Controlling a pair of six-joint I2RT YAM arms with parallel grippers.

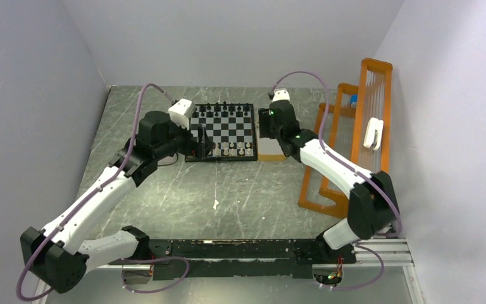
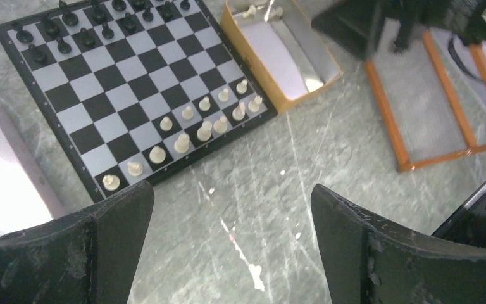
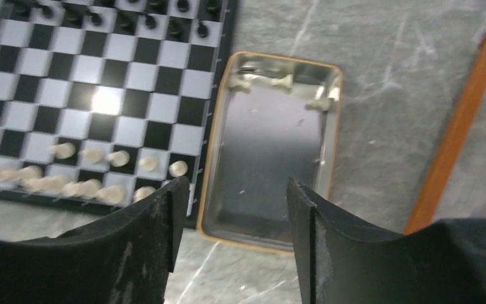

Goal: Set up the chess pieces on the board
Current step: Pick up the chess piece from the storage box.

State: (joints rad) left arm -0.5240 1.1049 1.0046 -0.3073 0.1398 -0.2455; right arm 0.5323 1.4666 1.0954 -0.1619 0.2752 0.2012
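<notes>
The chessboard [image 1: 228, 130] lies at the table's back middle. Black pieces [image 1: 224, 106] fill its far rows; cream pieces [image 1: 231, 151] stand on its near rows. The left wrist view shows the board [image 2: 126, 95], the black pieces [image 2: 69, 31] and the cream ones [image 2: 183, 142]. My left gripper [image 1: 202, 147] is open and empty over the board's near left corner; its jaws [image 2: 231, 190] frame bare table. My right gripper [image 1: 267, 130] is open and empty [image 3: 235, 187] above a metal tray [image 3: 266, 164] right of the board [image 3: 133, 69]. Three cream pieces [image 3: 283, 80] lie at the tray's far end.
The tan-rimmed tray [image 1: 271, 151] touches the board's right side and shows in the left wrist view [image 2: 243, 57]. An orange wire rack [image 1: 354, 139] stands at the right, also in the wrist views [image 2: 417, 126] [image 3: 455, 139]. Walls close in the left, back and right.
</notes>
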